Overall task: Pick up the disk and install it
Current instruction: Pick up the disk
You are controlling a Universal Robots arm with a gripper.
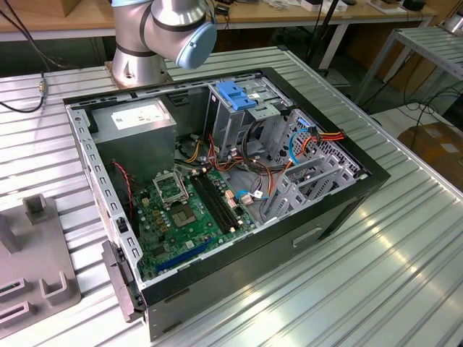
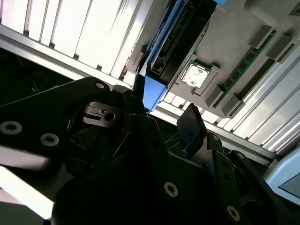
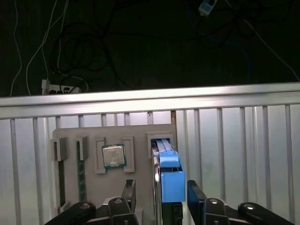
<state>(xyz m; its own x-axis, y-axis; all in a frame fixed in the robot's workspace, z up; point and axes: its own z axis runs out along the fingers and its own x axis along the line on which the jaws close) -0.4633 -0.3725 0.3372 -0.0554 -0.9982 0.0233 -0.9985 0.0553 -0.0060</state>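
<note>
We are at the pick-up step: the gripper (image 3: 161, 188) hangs over the grey tray (image 3: 140, 136), and the disk (image 3: 171, 180) stands on edge in the tray's end slot, at the tray's edge beside the pocket that holds the processor (image 3: 114, 156). The pincer is half open and has hold of nothing; its fingers (image 3: 194, 192) stand on either side of the disk's blue rail, one just beside it, the other apart. We judge that a good grip calls for centring on the rail, closing squarely on both faces, and lifting straight out along the slot walls. A memory stick (image 3: 82, 180) stands in another slot, well clear. The tray lies near the edge of the ribbed table (image 1: 405, 275). In the exterior view the open computer case (image 1: 340, 210) sits mid-table, its drive cage (image 1: 231, 126) topped by a blue bracket (image 1: 239, 94). Loose cables (image 1: 318, 137) hang beside the cage and could snag the disk on its way in
</note>
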